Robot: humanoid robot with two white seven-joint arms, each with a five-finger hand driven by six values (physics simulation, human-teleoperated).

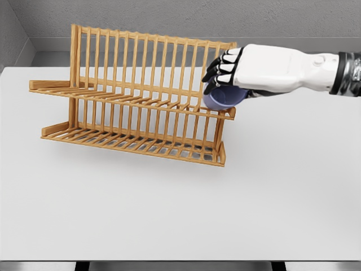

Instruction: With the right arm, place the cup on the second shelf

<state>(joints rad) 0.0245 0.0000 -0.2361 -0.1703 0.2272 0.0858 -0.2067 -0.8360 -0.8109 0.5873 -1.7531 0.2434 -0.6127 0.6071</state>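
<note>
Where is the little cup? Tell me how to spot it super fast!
Find the big two-tier wooden slatted rack on the white table. Look at the right end of its upper shelf, where the robot's white right hand reaches in from the right. The small rounded blue-purple cup sits under that hand, in its grasp; it is the only blue thing among all the wood and white.

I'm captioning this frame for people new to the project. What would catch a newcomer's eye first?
The wooden dish rack with two slatted shelves stands out, set on the white table toward the left. At its right end, the right robot hand reaches in from the right, holding a blue cup at the upper shelf's edge.
</note>
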